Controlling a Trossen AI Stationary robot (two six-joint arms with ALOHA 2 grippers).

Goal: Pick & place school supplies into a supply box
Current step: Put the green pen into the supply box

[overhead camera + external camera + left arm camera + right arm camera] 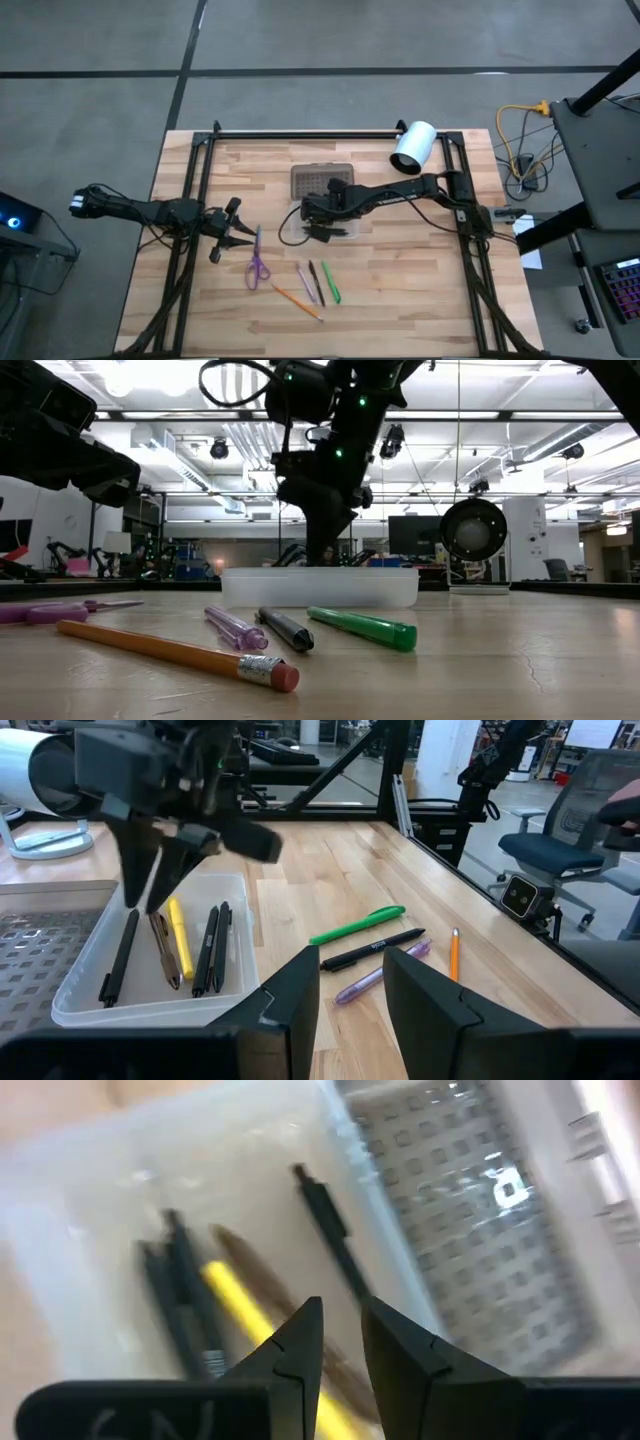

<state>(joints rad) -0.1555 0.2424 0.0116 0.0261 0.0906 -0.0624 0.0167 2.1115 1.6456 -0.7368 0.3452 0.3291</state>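
The clear supply box [300, 236] sits mid-table with its dotted lid [322, 180] laid open on the far side. Several pens lie in it, among them a yellow one [180, 935] and black ones [212, 948]. My right gripper [340, 1335] hangs just above the box, pointing down, open by a narrow gap with nothing between its fingers. A green pen [330, 282], a black pen [315, 281], a purple pen [306, 283], an orange pencil [297, 301] and purple scissors [257, 268] lie flat on the table nearer the front. My left gripper [352, 990] waits open at the table's left.
A white cylinder [413, 147] lies at the far right corner. Black frame rails [200, 200] run along the table's left, right and far sides. Bare wood lies to the right of the loose pens.
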